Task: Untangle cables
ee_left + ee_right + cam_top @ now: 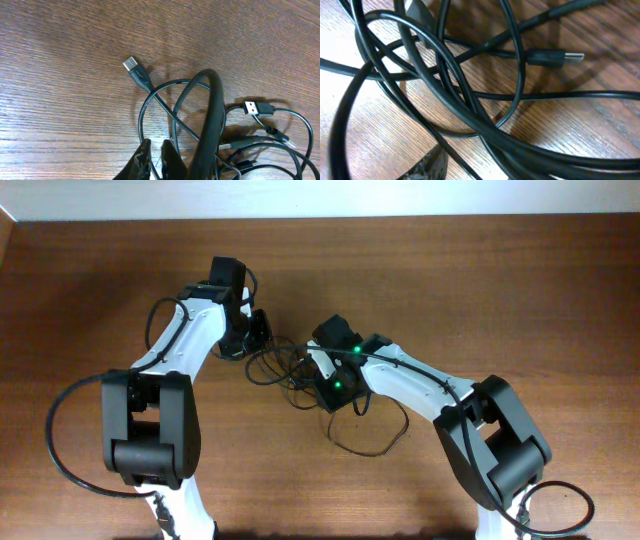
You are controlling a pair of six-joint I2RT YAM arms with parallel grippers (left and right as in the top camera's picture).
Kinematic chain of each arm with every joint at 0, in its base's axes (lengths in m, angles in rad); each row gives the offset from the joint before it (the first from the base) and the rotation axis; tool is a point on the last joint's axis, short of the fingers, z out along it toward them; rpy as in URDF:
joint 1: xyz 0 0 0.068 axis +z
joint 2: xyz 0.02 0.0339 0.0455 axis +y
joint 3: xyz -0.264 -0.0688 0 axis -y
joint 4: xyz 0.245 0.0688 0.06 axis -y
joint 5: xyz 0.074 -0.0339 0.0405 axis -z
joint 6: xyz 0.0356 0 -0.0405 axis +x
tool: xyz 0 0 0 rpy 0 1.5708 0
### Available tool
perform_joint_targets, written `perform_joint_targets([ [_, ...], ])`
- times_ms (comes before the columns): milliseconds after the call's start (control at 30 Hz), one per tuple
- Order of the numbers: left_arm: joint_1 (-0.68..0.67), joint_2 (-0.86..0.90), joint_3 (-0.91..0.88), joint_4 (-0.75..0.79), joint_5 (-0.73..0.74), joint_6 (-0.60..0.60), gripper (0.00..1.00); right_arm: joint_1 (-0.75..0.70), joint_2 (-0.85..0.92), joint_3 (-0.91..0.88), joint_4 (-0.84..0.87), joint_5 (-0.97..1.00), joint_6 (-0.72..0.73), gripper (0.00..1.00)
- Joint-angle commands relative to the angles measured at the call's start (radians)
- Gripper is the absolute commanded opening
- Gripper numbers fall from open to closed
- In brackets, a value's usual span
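Note:
The cables (285,368) lie as a tangle of thin black loops on the wooden table between my two arms, and one wide loop (372,442) trails toward the front. My left gripper (258,332) sits at the tangle's left edge. In the left wrist view its fingers (157,161) are nearly closed with a thin cable running between them. A small metal-tipped plug (131,64) and a flat USB plug (251,107) lie free. My right gripper (335,388) is low over the tangle's right side. The right wrist view shows only one finger (430,167) under crossing cables, near another plug (572,58).
A thicker black cable (215,115) arches over the thin ones in the left wrist view. The brown wooden table (520,290) ends at a white wall along the far edge. Each arm's own thick black cable loops beside its base (60,430).

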Motion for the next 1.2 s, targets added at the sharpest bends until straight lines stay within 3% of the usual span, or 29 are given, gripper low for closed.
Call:
perform_joint_targets([
  [0,0.005,-0.019,-0.002,0.002,-0.007,0.002,0.09,0.005,0.014,-0.007,0.001,-0.002,0.005,0.22],
  [33,0.005,-0.019,-0.002,0.002,-0.007,0.002,0.09,0.005,0.014,-0.007,-0.002,-0.003,0.008,0.22],
  [67,0.005,-0.019,-0.002,0.002,-0.007,0.002,0.09,0.005,0.014,-0.007,-0.006,-0.008,0.008,0.04],
  [267,0.005,-0.019,-0.002,0.002,-0.007,0.002,0.09,0.003,-0.148,0.131,-0.038,-0.299,-0.023,0.04],
  [400,0.005,-0.019,-0.002,0.002,-0.007,0.002,0.09,0.003,-0.354,0.195,-0.084,-0.308,-0.023,0.04],
  [767,0.005,-0.019,-0.002,0.002,-0.007,0.002,0.11,0.003,-0.818,0.195,-0.121,0.22,-0.019,0.04],
  [1000,0.005,-0.019,-0.002,0.002,-0.007,0.002,0.11,0.003,-0.835,0.195,-0.235,0.475,0.035,0.04],
  [1100,0.005,-0.019,-0.002,0.002,-0.007,0.002,0.12,0.003,-0.834,0.195,-0.258,0.494,0.035,0.04],
  [1133,0.005,-0.019,-0.002,0.002,-0.007,0.002,0.14,0.003,-0.83,0.195,-0.269,0.502,0.035,0.04],
  [1167,0.005,-0.019,-0.002,0.002,-0.007,0.002,0.24,0.003,-0.823,0.195,-0.276,0.503,0.035,0.04],
])
